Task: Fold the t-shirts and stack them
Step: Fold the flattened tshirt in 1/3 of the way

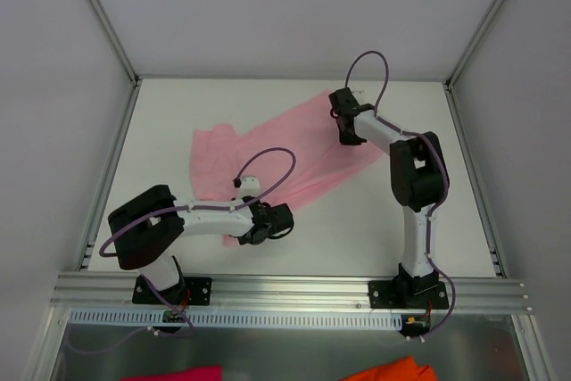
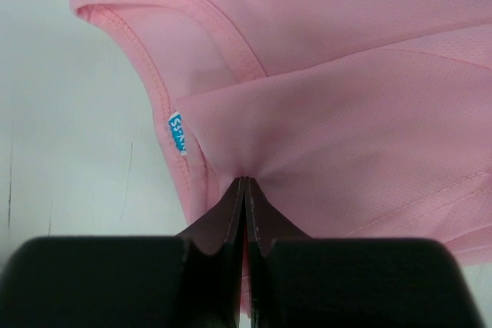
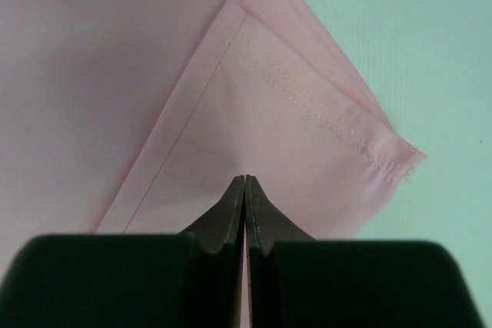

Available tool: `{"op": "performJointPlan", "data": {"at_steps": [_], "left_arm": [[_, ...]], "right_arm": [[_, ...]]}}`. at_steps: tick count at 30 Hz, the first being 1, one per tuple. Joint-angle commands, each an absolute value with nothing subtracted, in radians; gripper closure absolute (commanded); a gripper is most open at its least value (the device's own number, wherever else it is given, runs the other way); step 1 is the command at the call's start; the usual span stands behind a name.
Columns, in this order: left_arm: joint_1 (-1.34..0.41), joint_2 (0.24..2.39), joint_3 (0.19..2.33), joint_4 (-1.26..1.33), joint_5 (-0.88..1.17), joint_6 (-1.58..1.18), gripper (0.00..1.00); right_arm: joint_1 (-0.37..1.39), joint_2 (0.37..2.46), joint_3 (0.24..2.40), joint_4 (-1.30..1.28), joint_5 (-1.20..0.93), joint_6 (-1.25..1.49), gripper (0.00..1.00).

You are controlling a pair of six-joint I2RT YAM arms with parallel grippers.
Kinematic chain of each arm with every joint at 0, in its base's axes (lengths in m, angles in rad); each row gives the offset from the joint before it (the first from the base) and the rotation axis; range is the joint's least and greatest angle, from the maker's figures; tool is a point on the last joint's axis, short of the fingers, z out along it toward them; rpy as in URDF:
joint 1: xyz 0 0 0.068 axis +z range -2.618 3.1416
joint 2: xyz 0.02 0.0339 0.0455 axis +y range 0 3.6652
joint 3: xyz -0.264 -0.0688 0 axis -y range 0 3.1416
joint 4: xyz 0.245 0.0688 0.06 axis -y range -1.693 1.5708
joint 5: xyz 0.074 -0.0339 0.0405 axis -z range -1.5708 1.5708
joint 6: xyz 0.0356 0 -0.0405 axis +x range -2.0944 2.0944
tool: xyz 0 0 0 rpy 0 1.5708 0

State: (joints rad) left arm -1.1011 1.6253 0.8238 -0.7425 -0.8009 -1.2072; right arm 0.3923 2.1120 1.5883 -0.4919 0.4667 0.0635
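Table (image 1: 428, 220) carries the pink t-shirt (image 1: 294, 149) lying diagonally, collar end near-left, hem end far-right. Left gripper (image 2: 244, 182) pinches fabric just beside the neck label (image 2: 177, 134); right gripper (image 3: 244, 180) is shut over the fabric.

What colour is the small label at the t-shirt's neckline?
The label is teal with white print, on the light pink t-shirt. The left wrist view shows it best.

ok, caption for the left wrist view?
Left gripper shut on a fold of the pink t-shirt, just beside its neck label.
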Motion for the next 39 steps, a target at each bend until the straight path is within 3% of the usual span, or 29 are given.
{"op": "performJointPlan", "data": {"at_steps": [1,9,14,20,26,39], "left_arm": [[-1.114,1.644,0.865,-0.75,-0.821,-1.193,1.0],[-1.131,1.712,0.871,-0.742,-0.798,-1.229,1.0],[-1.091,1.77,0.931,-0.874,-0.796,-1.341,1.0],[-0.904,1.704,0.775,-0.441,-0.594,-1.079,1.0],[-0.786,1.621,0.733,-0.364,-0.54,-1.019,1.0],[-0.443,1.537,0.807,-0.307,-0.393,-0.833,1.0]], "right_arm": [[0.393,2.042,1.572,-0.453,0.502,0.034,0.99],[0.396,1.861,1.523,-0.402,0.509,0.017,0.99],[0.403,1.688,1.431,-0.394,0.529,0.023,0.99],[0.414,1.467,1.327,-0.402,0.548,0.038,0.98],[0.436,1.326,1.276,-0.4,0.537,0.037,0.98],[0.449,1.282,1.232,-0.396,0.508,0.012,0.98]]}}
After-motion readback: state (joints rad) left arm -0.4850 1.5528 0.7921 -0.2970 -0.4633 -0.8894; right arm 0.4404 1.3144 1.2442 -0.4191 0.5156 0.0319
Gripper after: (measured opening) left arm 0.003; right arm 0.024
